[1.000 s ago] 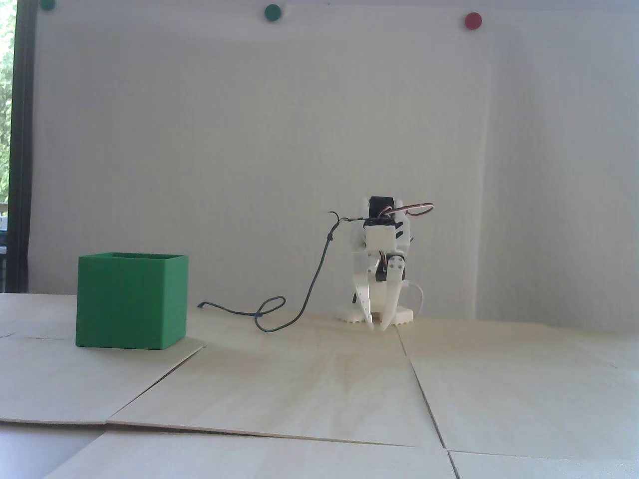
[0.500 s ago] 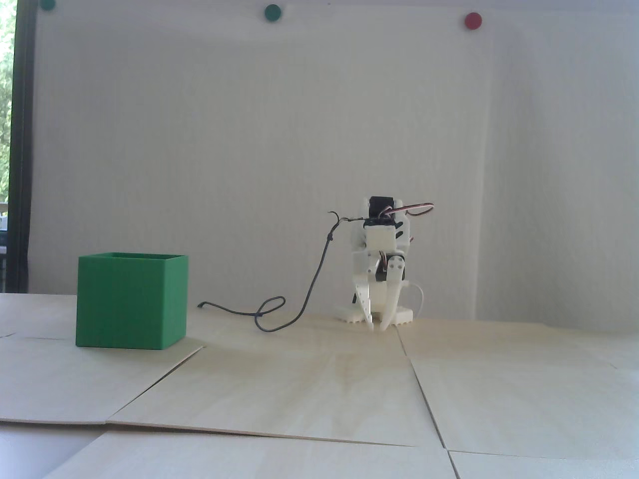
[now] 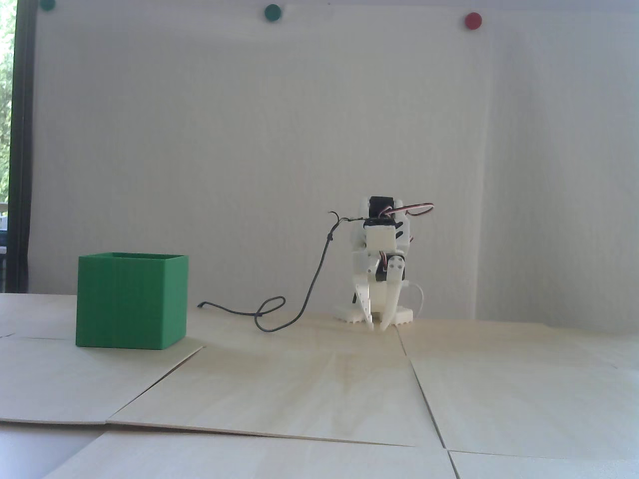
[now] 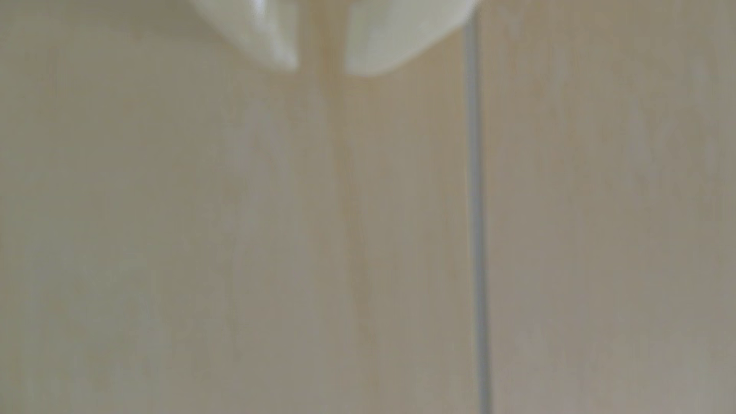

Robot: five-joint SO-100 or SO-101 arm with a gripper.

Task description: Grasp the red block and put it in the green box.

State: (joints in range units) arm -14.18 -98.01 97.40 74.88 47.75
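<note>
**Claw down at the surface, red block out of sight**

The white claw (image 3: pixel 377 329) points straight down near the arm's base, fingertips slightly parted with nothing between them, close to the pale wooden surface (image 3: pixel 319 389). In the wrist view the claw (image 4: pixel 322 71) shows the same narrow gap over bare wood. The green box (image 3: pixel 131 301) stands well apart, at the left of the fixed view. The red block appears in neither view.

We see the worktop (image 3: pixel 319 389) low from the front, facing the wall; our wrist view looks closely down at the same worktop (image 4: pixel 199 239).
</note>
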